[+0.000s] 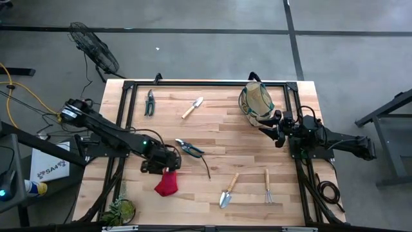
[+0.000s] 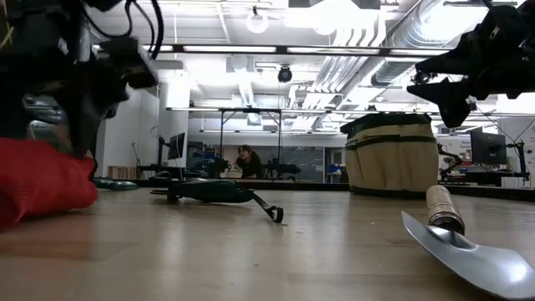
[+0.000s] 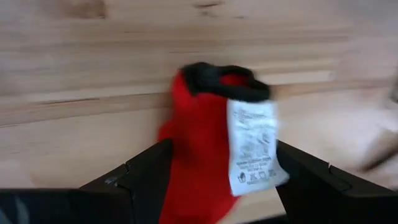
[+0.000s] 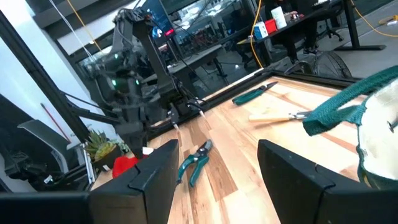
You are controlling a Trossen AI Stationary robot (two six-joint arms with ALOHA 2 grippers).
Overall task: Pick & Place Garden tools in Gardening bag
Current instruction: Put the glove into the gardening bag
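Left gripper (image 3: 205, 180) spread wide astride red glove (image 3: 205, 143); risk of pinching only loose fabric, dropping it short of gardening bag (image 1: 257, 103).

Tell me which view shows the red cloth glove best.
The left wrist view: the red cloth glove fills it, white label visible, between the left hand's open fingers. The high view shows a small patch, the low view an edge, the right wrist view a speck.
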